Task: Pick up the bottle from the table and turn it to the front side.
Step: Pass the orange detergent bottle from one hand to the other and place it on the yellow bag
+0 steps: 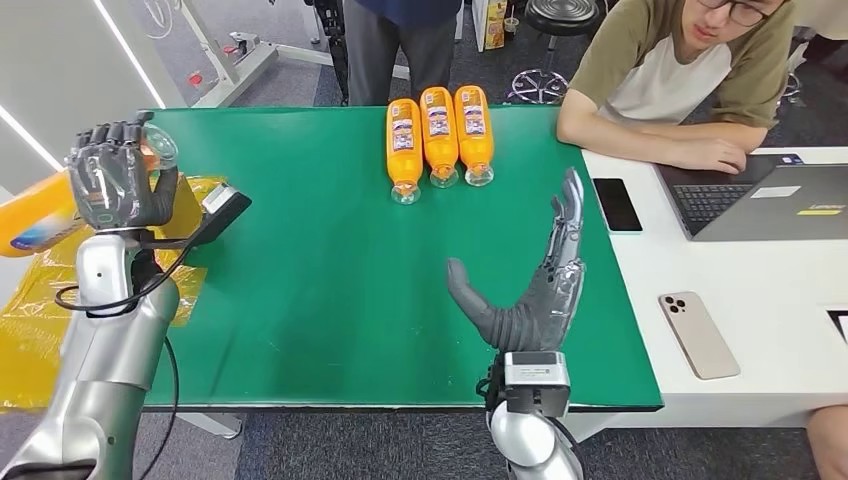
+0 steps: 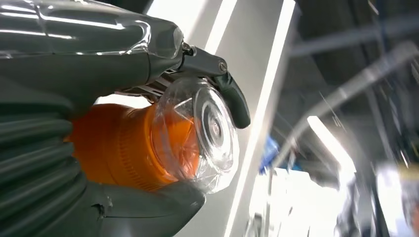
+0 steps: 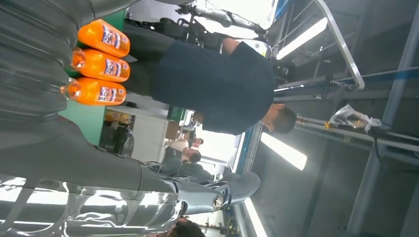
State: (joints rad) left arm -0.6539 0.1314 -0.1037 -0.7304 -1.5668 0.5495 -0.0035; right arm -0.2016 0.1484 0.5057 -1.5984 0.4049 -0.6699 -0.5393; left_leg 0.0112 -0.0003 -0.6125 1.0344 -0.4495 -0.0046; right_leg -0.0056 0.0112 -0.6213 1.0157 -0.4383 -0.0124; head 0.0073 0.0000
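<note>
Head view is showing the right hand hovering at the near middle of the green worktop, its fingers standing straight and spread, pointing toward the far edge, thumb out to the left, and holding nothing. Over at the near left, off the worktop's left edge, the left hand is gripping the bottle up in the air, fingers wrapping around its clear cap end. That bottle is lying roughly level, its long axis running left to right: the orange body and a strip of label are poking out to the left of the hand, while the clear cap is peeking out on the right, above the knuckles. From the left wrist view, the transparent cap is facing the camera with the orange body behind it, a dark finger curling over its rim and the thumb sitting under it. Since the bottle is already sitting inside the left hand's grip, the turning probably rests on that wrist rolling about the bottle's long axis; the right hand is well apart and nearer the worktop's middle. Below the left arm, yellow plastic sheeting is lying beside the worktop. At the far edge, three more orange bottles are lying side by side, caps pointing near.
</note>
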